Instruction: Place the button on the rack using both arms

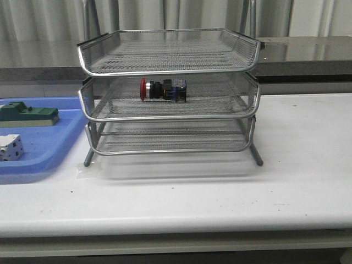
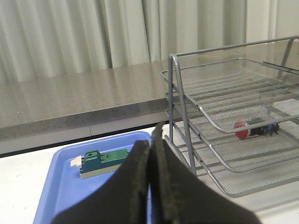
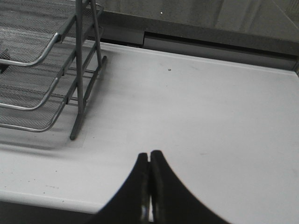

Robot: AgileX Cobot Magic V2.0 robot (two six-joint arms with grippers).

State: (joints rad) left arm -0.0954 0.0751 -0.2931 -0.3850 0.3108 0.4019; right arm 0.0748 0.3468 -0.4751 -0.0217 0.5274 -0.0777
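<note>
With both arms out of the front view, going left to right: blue tray (image 1: 38,157) holds a green block (image 1: 28,114) and white perforated block (image 1: 10,147), left alone as non-task parts. Left gripper (image 2: 150,154) is closed, holding nothing. Button (image 1: 163,89) lies sideways on the middle tier of the wire rack (image 1: 168,71), apparently placed. Right gripper (image 3: 149,161) is closed and empty over bare table (image 1: 297,181).

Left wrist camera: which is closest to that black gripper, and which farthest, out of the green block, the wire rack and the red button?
1. Green block, on the blue tray, just beyond the closed left gripper.
2. Rack, its near corner post standing beside the tray.
3. Button, farthest, lying in the rack's middle tier.
</note>
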